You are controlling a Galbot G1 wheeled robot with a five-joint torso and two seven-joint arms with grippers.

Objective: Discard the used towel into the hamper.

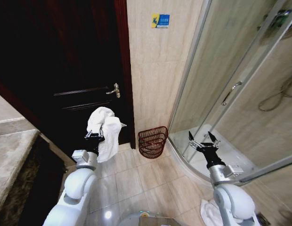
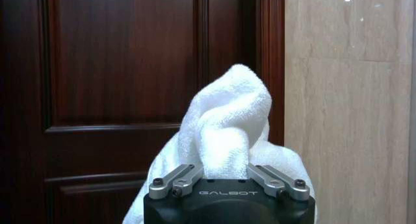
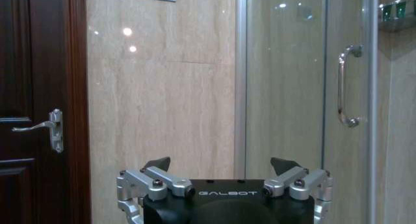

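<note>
A white towel [image 1: 104, 129] hangs bunched from my left gripper [image 1: 95, 135], which is shut on it and held up in front of the dark wooden door [image 1: 66, 70]. In the left wrist view the towel [image 2: 224, 131] rises between the gripper's fingers [image 2: 174, 181] and drapes down both sides. The hamper [image 1: 152, 141], a reddish-brown openwork basket, stands on the floor against the tiled wall, to the right of the towel and lower. My right gripper [image 1: 203, 139] is raised near the shower enclosure, open and holding nothing; its spread fingertips [image 3: 156, 164] show in the right wrist view.
A glass shower enclosure [image 1: 240, 94] with a curved raised base fills the right side. A stone counter edge [image 1: 12, 160] lies at the left. The door has a metal handle [image 1: 115, 90]. Another white cloth [image 1: 209, 212] lies on the floor by my right arm.
</note>
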